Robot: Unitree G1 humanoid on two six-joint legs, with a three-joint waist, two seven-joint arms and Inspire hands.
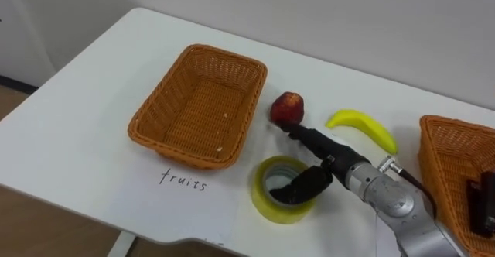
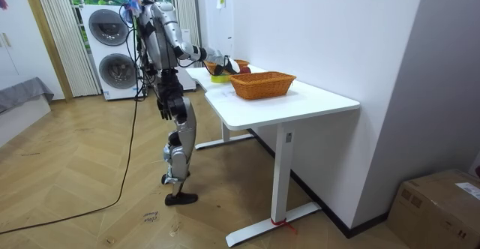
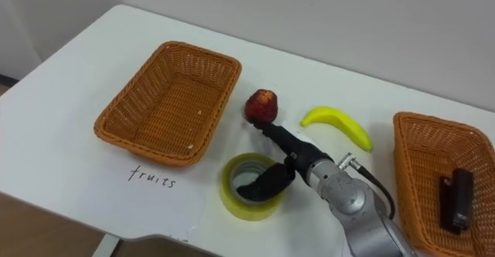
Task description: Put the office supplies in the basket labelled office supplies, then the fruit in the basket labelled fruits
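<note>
Right hand, we saw, was spread open: fingertips touched the red apple, thumb hung over the yellow tape roll.

White bench against the wall, pretty tidy tbh. Far left sits an open wicker basket with a handwritten label on the benchtop right in front of it. Just beside it a red apple, then a banana, a yellow tape roll nearer the front edge, and a second wicker basket at the right end
</note>
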